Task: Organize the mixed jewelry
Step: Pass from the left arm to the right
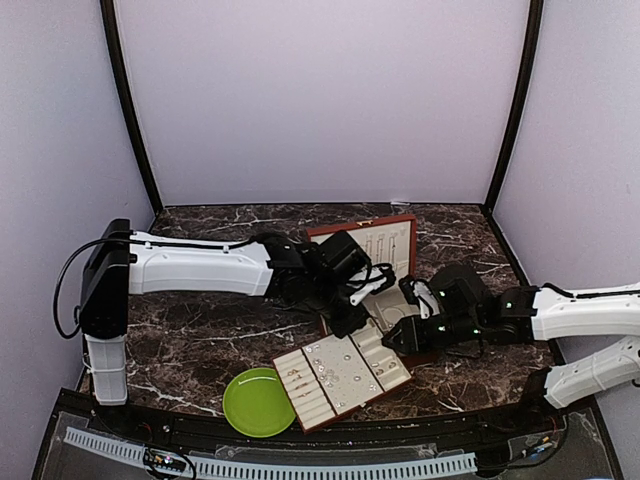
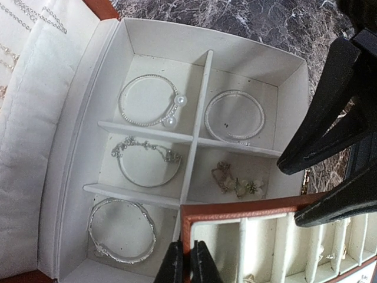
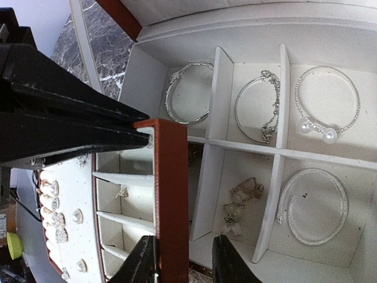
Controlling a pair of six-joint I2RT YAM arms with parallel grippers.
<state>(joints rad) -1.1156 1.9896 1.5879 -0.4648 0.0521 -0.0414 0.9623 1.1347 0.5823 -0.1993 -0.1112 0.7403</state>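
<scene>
We judge the sorting nearly done: the jewelry (image 2: 147, 100) lies mostly in place, with one bracelet or cluster in each of five cells of the open box (image 2: 283, 71), chains on the padded lid (image 2: 29, 118), and small studs and rings in the rows of the tray (image 3: 172, 194). The sixth cell is hidden under the tray's far right end, which overlaps the box; the rest of the tray reaches toward the near edge of the tabletop (image 1: 200, 340), just right of the green plate (image 1: 258, 402). What seems left is seating the tray on the box. The left arm (image 1: 200, 270) reaches in from the left, wrist bent down. Its pincer (image 2: 187, 265) is almost closed and seems to pinch the tray's thin side wall. The right arm (image 1: 580, 315) comes in low from the right. Its pincer (image 3: 182, 262) is spread around the tray's brown edge, one finger against it and the other apart.
</scene>
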